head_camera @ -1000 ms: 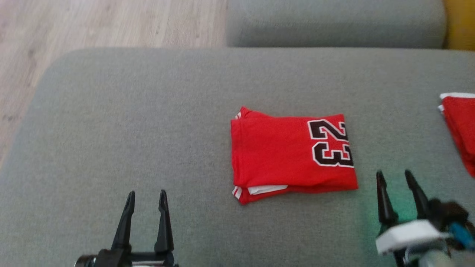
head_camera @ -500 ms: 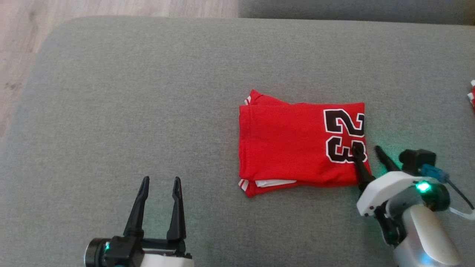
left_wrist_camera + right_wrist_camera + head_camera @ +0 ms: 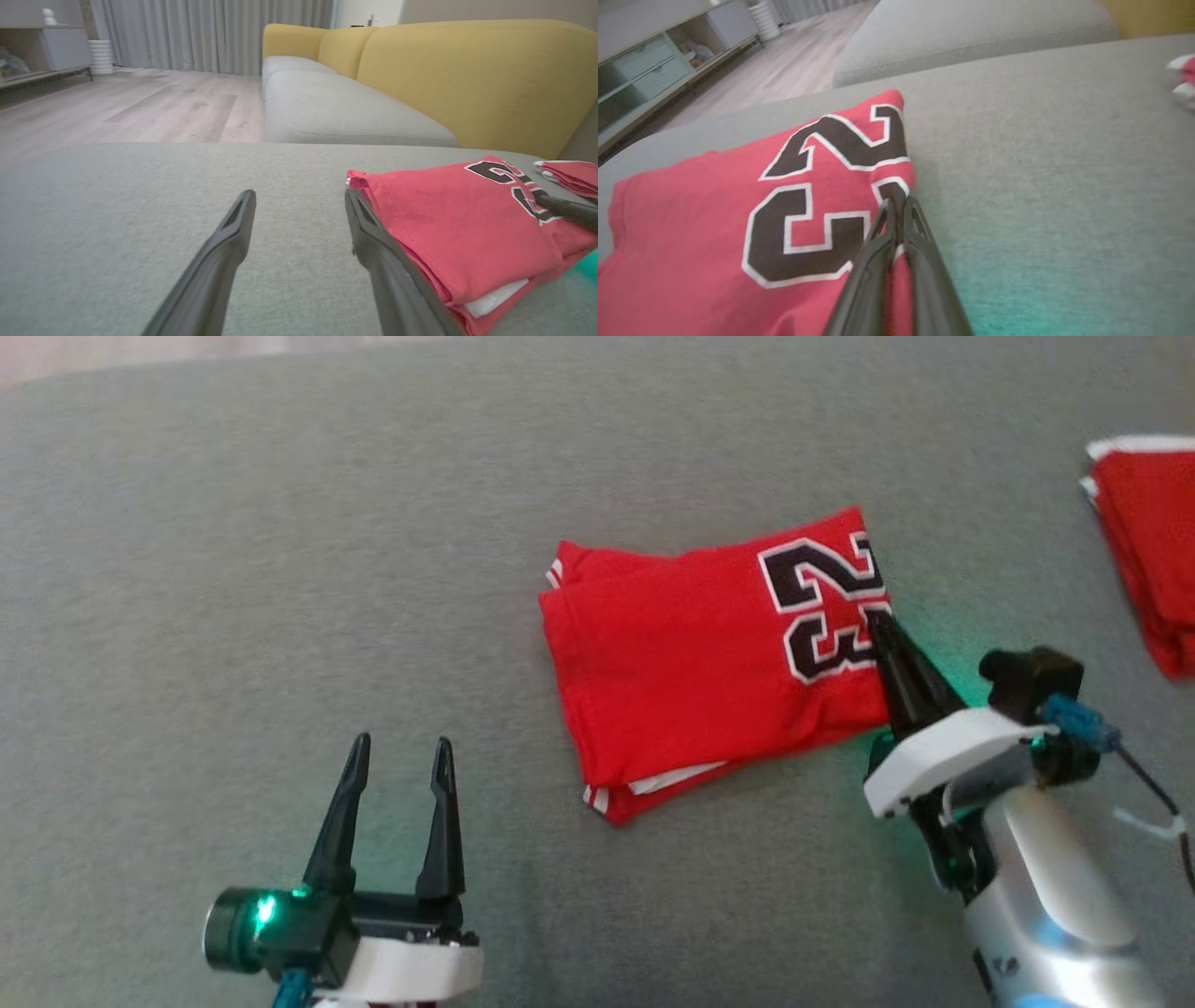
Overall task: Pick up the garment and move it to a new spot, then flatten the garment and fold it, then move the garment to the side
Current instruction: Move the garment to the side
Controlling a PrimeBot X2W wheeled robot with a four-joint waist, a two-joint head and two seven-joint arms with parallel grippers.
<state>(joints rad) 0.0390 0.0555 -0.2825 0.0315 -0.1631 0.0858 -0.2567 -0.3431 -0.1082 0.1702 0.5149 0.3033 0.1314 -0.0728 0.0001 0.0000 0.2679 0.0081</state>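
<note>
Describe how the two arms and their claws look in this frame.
Each claw, left claw and right claw, has two long, dark, tapering fingers on a white wrist shell. The left wrist carries a dark cylinder with a green light. The right forearm is silver, with a blue connector and thin black cable.

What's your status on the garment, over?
Right hand shut on folded red garment at its numbered edge. Left hand open, off the cloth. Second red garment lies apart at far right, possibly in the way of a rightward move.
</note>
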